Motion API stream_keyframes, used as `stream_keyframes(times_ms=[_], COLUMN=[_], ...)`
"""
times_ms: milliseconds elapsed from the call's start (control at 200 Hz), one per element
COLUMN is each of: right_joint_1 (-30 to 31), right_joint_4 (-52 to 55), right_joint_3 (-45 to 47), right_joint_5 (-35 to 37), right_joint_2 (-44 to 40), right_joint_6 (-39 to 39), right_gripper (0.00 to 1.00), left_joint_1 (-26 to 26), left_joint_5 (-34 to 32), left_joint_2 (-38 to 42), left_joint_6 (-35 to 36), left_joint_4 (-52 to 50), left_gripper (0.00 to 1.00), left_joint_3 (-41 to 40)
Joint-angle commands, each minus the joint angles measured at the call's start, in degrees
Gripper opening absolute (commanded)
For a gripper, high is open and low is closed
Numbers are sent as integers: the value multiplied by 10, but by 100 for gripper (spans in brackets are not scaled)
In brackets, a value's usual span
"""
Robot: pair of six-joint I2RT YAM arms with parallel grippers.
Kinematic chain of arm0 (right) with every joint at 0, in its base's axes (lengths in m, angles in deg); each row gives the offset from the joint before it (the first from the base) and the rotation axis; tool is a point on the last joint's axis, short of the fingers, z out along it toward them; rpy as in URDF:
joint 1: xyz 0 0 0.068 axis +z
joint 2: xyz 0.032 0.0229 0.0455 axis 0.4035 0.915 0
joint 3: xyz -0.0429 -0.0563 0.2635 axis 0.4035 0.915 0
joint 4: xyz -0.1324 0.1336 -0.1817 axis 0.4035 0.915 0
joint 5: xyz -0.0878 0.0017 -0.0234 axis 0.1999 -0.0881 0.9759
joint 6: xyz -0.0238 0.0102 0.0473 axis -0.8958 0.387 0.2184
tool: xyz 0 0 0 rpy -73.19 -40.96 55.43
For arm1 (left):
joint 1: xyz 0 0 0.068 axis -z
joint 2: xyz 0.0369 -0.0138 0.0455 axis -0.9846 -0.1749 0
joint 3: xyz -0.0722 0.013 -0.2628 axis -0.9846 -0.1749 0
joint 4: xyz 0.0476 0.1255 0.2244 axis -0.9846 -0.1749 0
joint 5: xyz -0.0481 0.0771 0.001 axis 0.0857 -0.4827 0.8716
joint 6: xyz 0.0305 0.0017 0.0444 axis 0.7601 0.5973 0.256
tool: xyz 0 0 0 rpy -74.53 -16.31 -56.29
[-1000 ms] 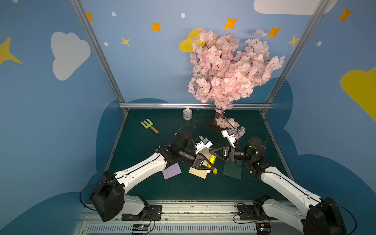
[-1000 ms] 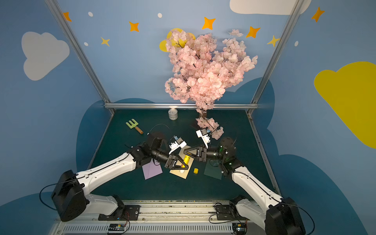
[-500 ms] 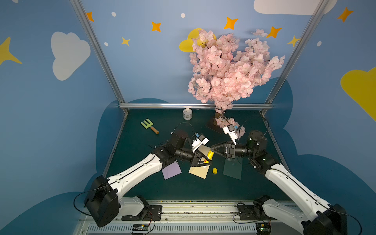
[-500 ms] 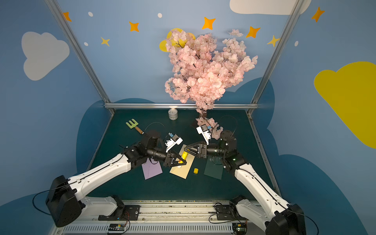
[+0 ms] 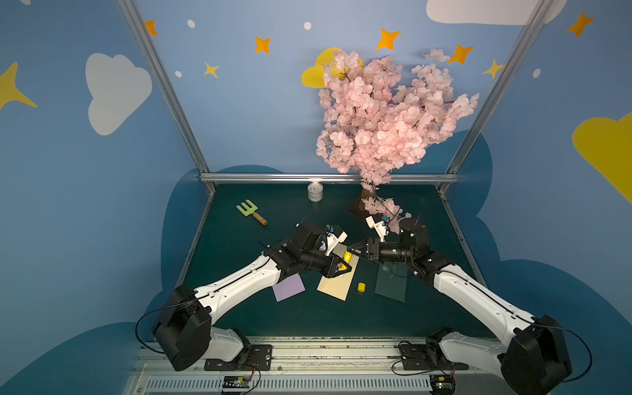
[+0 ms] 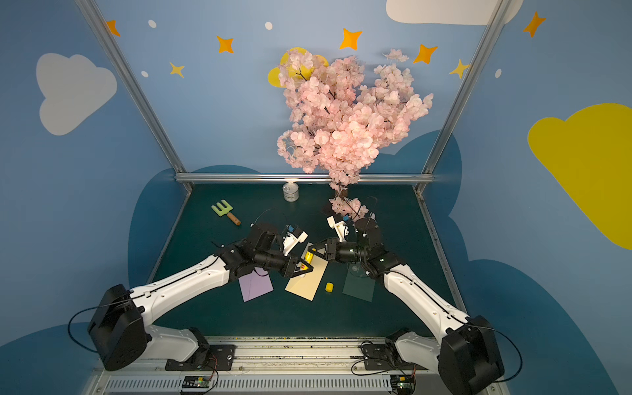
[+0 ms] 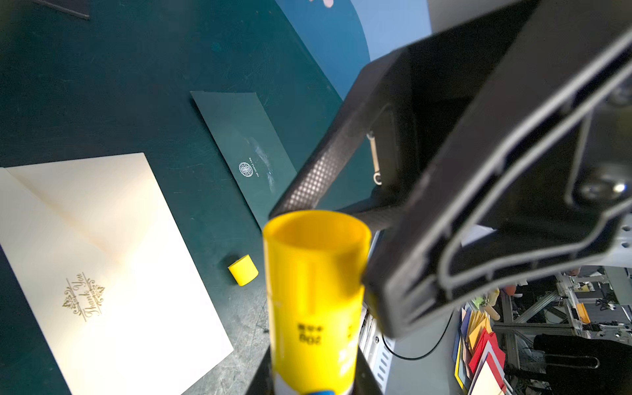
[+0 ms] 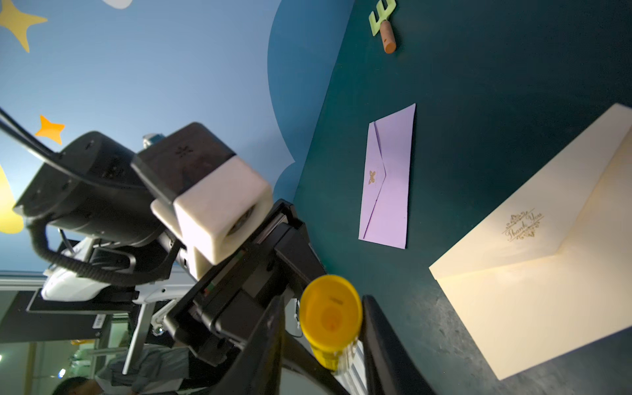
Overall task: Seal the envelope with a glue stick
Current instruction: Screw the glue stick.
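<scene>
Your left gripper (image 5: 344,266) holds the glue stick (image 5: 348,255). Your right gripper (image 8: 327,306) sits around its open top; you cannot tell if it squeezes.

White links and black joints make the left arm (image 5: 239,287) and right arm (image 5: 478,301). A thin black cable (image 5: 137,325) loops at each shoulder. The left gripper (image 5: 346,266) and right gripper (image 5: 351,247) are black.

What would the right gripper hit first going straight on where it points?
Likely the glue stick in the left gripper; its open end sits between the fingers of the right gripper.
</scene>
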Motion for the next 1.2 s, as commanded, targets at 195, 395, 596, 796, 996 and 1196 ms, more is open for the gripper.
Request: stream_keyframes(times_ms=[195,395,596,796,996,1196], right_joint_1=[3,5,4,3,3,3], right_joint_4=[-35,-37,-37,-104,-287,-470], right_joint_3=[-6,-10,1,37,94,115], right_joint_5=[18,13,-13,-114,-217,-294], right_joint_2=[22,25,6,-41,-80,-87], right_joint_6=[17,18,-7,-55,-6,100], right_gripper=[42,25,17,17,16,17], left_joint_1=[12,12,8,-4,-8,-8], left_joint_5=[12,11,28,138,279,354], left_joint_2=[-4,-1,-1,7,8,43], left_joint_6=[2,-4,-11,-26,-77,-126], left_joint_4=[5,7,15,47,108,172], left_gripper=[3,3,3,3,3,3], left_joint_3=[16,14,13,23,28,5])
